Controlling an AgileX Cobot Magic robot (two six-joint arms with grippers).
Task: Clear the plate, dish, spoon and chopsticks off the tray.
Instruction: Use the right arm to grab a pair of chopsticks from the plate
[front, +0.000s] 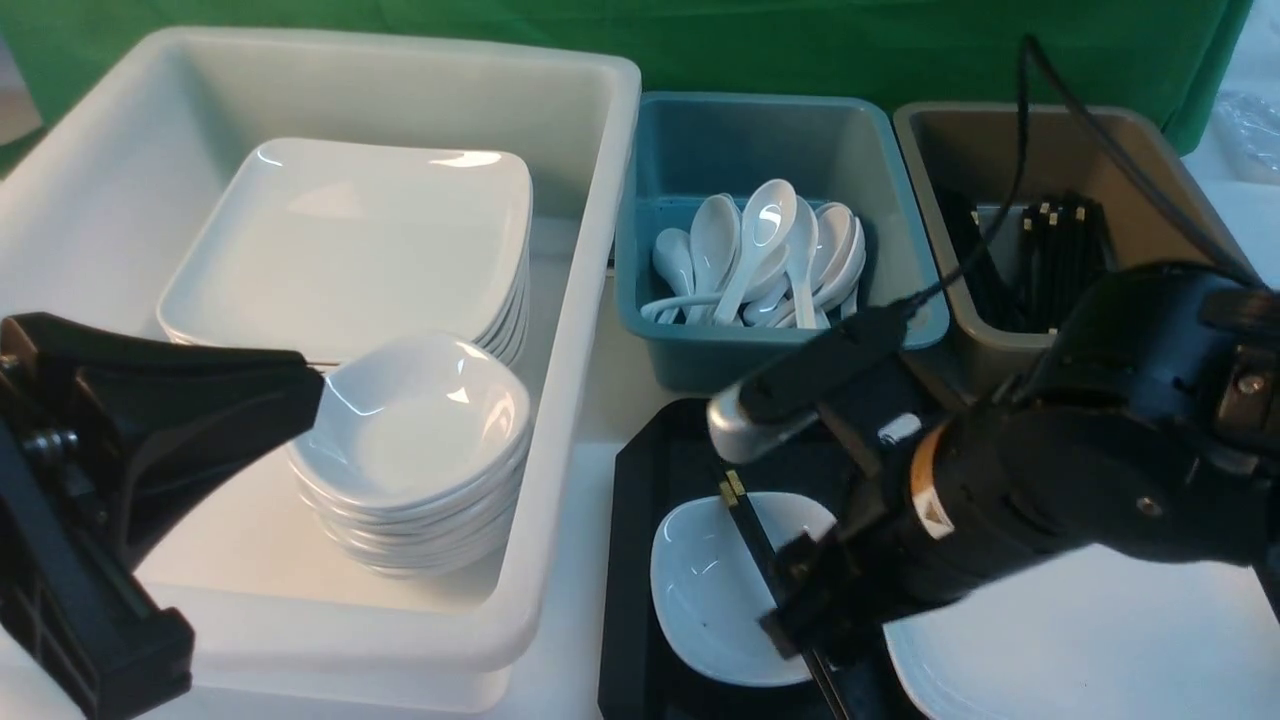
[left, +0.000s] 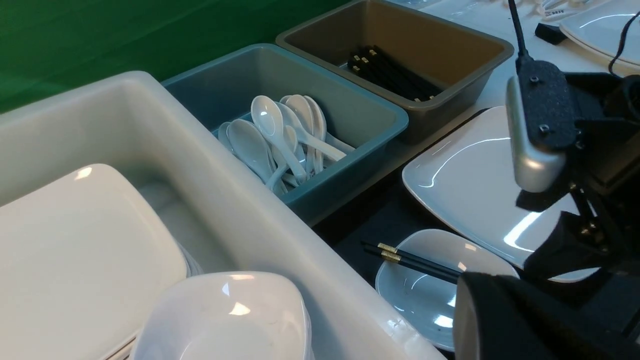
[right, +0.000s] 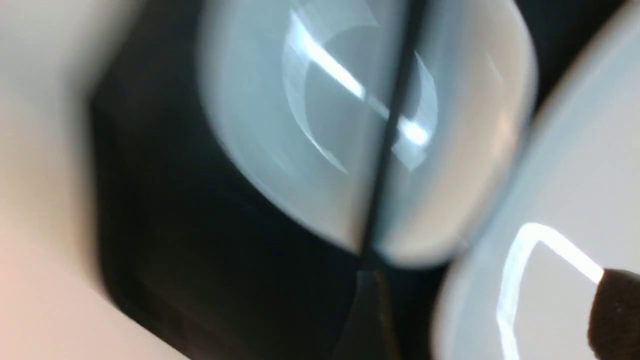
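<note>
the step in hand looked to be the chopsticks, which lay across the dish on the tray, just beside the plate. the right gripper hung over them, jaws spread wide, gripping nothing. the left gripper was closed and empty above the white tub. next, the right gripper needed to straddle both sticks, pinch, and carry them to the brown bin.

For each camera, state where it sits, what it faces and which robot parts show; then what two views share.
Front: between the arms, facing forward over tub and tray; left gripper, right gripper show.
Left wrist: on its arm, facing teal bin and right arm.
Right wrist: close over the dish, blurred; own fingertips show.
Shared by all: chopsticks across the dish.
</note>
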